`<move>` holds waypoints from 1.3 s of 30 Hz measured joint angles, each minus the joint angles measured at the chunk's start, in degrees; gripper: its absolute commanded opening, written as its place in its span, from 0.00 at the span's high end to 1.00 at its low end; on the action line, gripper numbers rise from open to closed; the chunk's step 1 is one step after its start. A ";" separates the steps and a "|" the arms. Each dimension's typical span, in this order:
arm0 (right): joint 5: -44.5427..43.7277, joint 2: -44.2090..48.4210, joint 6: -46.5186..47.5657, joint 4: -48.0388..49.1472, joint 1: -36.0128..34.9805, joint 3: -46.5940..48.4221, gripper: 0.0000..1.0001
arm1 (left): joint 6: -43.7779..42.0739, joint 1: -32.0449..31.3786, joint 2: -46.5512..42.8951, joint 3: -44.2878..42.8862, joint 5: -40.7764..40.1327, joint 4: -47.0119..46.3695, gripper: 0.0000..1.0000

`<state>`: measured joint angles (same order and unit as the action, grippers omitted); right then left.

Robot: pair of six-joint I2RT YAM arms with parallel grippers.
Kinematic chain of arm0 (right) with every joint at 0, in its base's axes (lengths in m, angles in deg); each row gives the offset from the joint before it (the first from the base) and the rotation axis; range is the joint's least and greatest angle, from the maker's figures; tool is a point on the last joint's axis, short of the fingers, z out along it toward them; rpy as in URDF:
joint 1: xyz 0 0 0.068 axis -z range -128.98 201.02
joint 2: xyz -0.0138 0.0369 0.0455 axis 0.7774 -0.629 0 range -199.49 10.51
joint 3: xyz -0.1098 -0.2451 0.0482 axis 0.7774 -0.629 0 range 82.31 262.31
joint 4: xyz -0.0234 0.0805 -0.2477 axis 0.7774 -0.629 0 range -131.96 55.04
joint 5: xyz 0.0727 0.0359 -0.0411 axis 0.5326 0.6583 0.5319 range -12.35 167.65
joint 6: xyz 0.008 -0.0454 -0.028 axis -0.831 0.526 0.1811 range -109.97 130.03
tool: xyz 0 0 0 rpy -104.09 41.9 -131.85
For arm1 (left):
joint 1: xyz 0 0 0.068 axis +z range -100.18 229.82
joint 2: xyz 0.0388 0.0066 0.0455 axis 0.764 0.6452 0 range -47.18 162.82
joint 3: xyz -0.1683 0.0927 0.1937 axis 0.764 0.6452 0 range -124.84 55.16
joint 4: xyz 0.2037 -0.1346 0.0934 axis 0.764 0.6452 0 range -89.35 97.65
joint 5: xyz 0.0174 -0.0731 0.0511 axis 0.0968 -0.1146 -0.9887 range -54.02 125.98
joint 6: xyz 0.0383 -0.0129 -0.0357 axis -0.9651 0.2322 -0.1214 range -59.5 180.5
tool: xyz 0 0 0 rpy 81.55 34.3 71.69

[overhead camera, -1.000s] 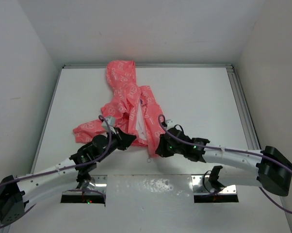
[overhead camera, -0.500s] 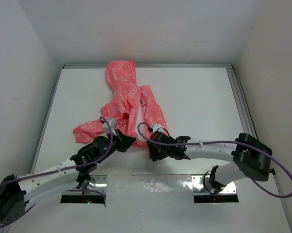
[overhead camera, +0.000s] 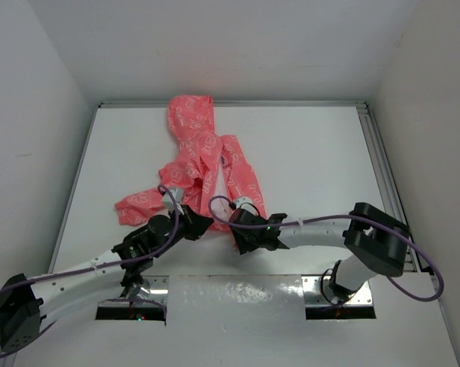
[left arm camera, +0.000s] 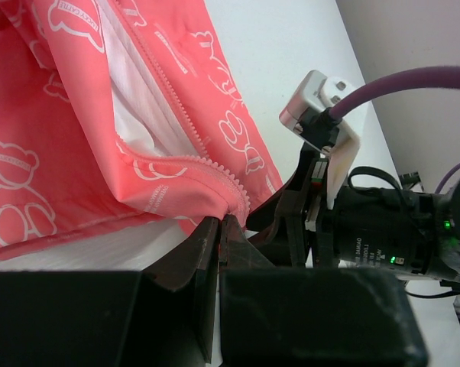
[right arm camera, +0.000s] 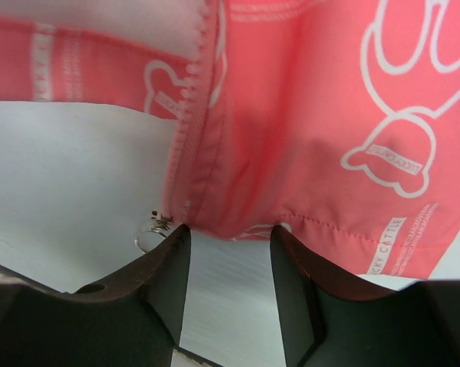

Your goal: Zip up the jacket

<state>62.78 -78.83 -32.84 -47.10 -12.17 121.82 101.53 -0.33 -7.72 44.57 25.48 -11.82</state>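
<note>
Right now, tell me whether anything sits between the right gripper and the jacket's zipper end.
Nothing visible does. The right gripper, open, straddles the hem of the jacket, and the zipper pull lies just beside it on the table.

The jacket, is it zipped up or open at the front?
Open. In the left wrist view the jacket shows zipper teeth along one free edge, with white lining exposed beside them.

- Jacket (overhead camera: 207,164): coral-pink, printed with white outline bears and white lettering.
- Lining (left arm camera: 134,115): plain white.
- Zipper teeth (left arm camera: 173,103): coral-pink, like the fabric.
- Left gripper (left arm camera: 218,228) and right gripper (right arm camera: 228,232): black.
- Arm links (overhead camera: 322,232): white, with black joints.
- Cables (overhead camera: 85,269): purple.
- Table (overhead camera: 314,153): white.
</note>
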 measured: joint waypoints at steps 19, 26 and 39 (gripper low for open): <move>-6.01 -4.79 -0.74 -1.44 -2.95 4.48 0.62 | 0.00 0.00 -0.11 0.81 -0.22 -0.48 1.00; -6.67 -4.85 -2.78 1.40 -2.95 3.50 0.82 | 0.00 0.00 -0.70 0.83 -0.48 -0.11 1.00; -6.23 0.00 -7.04 7.43 -2.95 -3.04 1.00 | 0.00 0.00 -1.33 0.85 -0.50 0.33 1.00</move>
<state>56.55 -78.83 -39.88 -39.67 -15.13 118.78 101.53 -0.33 -9.05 45.42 24.98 -11.49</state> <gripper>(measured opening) 0.009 0.009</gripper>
